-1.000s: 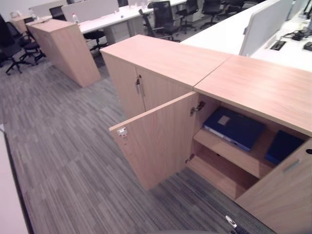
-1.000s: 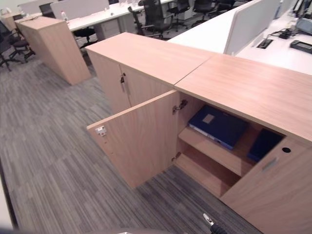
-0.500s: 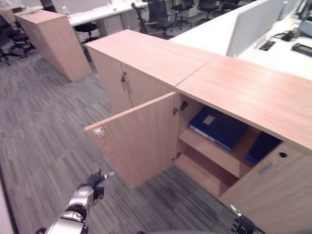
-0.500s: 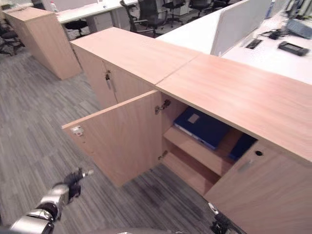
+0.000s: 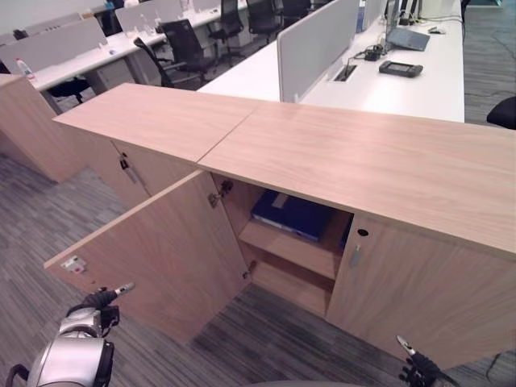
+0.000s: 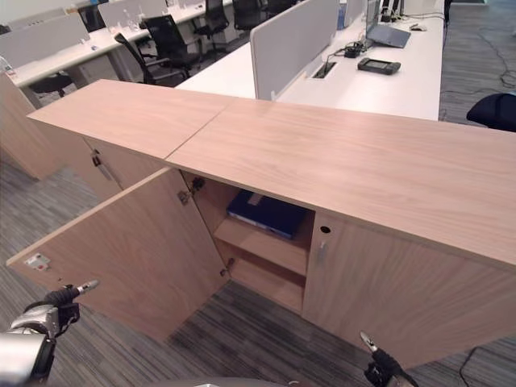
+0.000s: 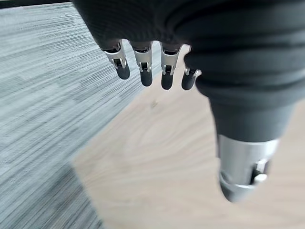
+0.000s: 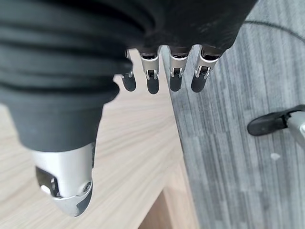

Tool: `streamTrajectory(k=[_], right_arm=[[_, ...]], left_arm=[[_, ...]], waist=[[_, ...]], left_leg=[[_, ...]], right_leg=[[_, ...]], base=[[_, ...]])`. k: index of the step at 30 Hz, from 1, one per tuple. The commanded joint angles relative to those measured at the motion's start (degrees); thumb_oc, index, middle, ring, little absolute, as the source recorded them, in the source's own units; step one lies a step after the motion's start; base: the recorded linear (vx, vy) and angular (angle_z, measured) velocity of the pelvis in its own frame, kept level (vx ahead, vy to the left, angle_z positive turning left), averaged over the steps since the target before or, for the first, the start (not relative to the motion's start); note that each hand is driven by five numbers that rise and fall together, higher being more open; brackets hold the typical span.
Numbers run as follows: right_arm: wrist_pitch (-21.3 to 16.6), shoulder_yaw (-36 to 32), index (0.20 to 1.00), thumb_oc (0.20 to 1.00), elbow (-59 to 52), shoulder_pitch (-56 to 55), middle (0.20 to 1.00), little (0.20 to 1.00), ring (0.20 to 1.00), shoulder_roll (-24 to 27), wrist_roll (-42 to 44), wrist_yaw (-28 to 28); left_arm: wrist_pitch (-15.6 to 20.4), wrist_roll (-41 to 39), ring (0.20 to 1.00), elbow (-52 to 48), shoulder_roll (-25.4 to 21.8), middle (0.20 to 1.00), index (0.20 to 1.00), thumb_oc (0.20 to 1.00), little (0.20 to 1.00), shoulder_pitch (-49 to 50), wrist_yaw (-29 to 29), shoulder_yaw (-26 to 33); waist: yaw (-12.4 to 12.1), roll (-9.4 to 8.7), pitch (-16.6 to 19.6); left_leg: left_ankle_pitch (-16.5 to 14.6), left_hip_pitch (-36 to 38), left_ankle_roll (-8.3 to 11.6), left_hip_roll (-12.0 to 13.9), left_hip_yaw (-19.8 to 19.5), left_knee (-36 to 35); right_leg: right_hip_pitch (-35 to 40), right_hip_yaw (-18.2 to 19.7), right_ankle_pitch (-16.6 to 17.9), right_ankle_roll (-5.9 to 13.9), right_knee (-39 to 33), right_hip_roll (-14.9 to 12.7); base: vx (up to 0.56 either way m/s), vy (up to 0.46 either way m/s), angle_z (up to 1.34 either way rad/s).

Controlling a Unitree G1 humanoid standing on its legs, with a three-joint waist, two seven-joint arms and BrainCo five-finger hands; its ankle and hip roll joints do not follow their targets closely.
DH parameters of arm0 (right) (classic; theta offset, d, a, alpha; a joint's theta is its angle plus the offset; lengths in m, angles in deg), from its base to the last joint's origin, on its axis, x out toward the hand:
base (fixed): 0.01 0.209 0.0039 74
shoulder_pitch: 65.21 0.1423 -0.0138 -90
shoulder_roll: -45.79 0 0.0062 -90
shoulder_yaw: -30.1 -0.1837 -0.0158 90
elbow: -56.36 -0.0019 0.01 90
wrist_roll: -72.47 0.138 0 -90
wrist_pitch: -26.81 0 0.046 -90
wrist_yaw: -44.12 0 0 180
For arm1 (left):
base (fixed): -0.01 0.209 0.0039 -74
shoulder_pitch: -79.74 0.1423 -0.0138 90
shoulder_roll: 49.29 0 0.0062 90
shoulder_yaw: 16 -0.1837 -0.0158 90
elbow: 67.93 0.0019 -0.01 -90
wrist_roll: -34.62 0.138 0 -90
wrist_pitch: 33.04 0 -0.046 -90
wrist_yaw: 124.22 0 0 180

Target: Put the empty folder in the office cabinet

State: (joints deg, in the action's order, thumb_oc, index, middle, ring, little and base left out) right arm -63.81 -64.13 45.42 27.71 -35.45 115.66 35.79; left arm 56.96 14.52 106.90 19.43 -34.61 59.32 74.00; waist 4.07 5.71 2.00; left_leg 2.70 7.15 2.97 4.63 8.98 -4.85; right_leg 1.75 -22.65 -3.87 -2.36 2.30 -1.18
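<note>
from my head, left eye: the office cabinet (image 5: 355, 169) has its left door (image 5: 153, 258) swung wide and its right door (image 5: 419, 290) nearly closed. a blue folder (image 5: 292, 214) lies flat on the upper shelf (image 5: 290, 246); the shelf beneath looks bare. so i judge the placing done, with closing the doors perhaps left.

right eye: same scene. my left hand (image 6: 50, 303) hangs low, near the open door's outer edge, and my right hand (image 6: 377, 364) hangs low by the right door.

left wrist: my left hand's fingers (image 7: 145, 64) are relaxed and straight, holding nothing, over pale wood and carpet (image 7: 43, 86).

right wrist: my right hand's fingers (image 8: 176, 71) are loose and empty too.
</note>
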Motion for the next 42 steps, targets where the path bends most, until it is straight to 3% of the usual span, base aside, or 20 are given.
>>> streamTrajectory(k=[1,13,19,30,35,42], right_arm=[[-0.58,-1.51,1.000,1.000,2.25,1.96,1.000,1.000,1.000,-1.70,-1.73,-0.78],[-0.21,-1.47,1.000,1.000,2.06,1.96,1.000,1.000,1.000,-3.17,-1.61,-0.89],[0.07,-1.59,1.000,1.000,2.22,1.48,1.000,1.000,1.000,-3.36,-1.92,-1.02],[-0.31,-1.65,1.000,1.000,0.80,0.36,1.000,1.000,1.000,-3.57,-1.72,-0.59],[-0.89,-0.93,1.000,1.000,0.22,0.08,1.000,1.000,1.000,-3.88,-1.88,-0.42],[-1.22,0.13,1.000,1.000,-0.84,0.60,1.000,1.000,1.000,-3.72,-2.19,-0.27]], left_arm=[[0.90,-1.13,1.000,-0.71,-0.24,1.000,1.000,1.000,1.000,0.62,0.54,1.53],[-0.43,-2.76,1.000,3.59,6.91,1.000,1.000,1.000,1.000,9.74,3.03,4.55],[-1.18,-2.07,1.000,5.27,7.15,1.000,1.000,1.000,1.000,12.67,4.03,6.20],[-0.65,-0.73,1.000,4.48,-1.52,1.000,1.000,1.000,1.000,11.86,0.91,9.55],[0.76,0.77,1.000,1.77,-5.42,1.000,1.000,1.000,1.000,7.92,-1.10,7.30],[1.25,1.72,1.000,0.99,-7.18,1.000,1.000,1.000,1.000,4.00,-1.90,4.82]], waist=[[-1.36,-1.87,1.38],[-2.16,-2.65,2.40],[-2.47,-2.91,2.72],[-2.97,-3.54,2.91],[-2.92,-4.00,2.65],[-2.55,-3.87,2.52]], left_leg=[[-6.90,-2.22,0.36,-1.52,1.76,5.13],[-6.55,-1.98,-0.33,-2.04,1.89,4.04],[-6.45,-1.75,-0.37,-2.02,1.69,3.68],[-6.32,-1.70,-0.27,-1.96,1.48,3.42],[-6.17,-2.31,-0.30,-2.15,1.48,3.70],[-6.56,-2.33,-0.26,-2.07,1.83,3.94]], right_leg=[[1.93,2.10,4.10,9.04,-6.96,-5.46],[1.50,2.57,4.66,9.42,-7.27,-5.81],[1.71,2.55,4.55,9.47,-7.30,-5.69],[1.66,2.54,4.57,9.75,-7.30,-5.52],[1.22,2.49,4.90,10.04,-7.30,-5.72],[1.16,2.65,5.07,10.29,-7.30,-5.68]], base=[[-0.02,0.035,0.02],[0.01,0.014,-0.04],[0.01,-0.001,0.03],[0.00,0.000,0.00],[-0.01,-0.001,0.00],[0.00,0.000,0.00]])
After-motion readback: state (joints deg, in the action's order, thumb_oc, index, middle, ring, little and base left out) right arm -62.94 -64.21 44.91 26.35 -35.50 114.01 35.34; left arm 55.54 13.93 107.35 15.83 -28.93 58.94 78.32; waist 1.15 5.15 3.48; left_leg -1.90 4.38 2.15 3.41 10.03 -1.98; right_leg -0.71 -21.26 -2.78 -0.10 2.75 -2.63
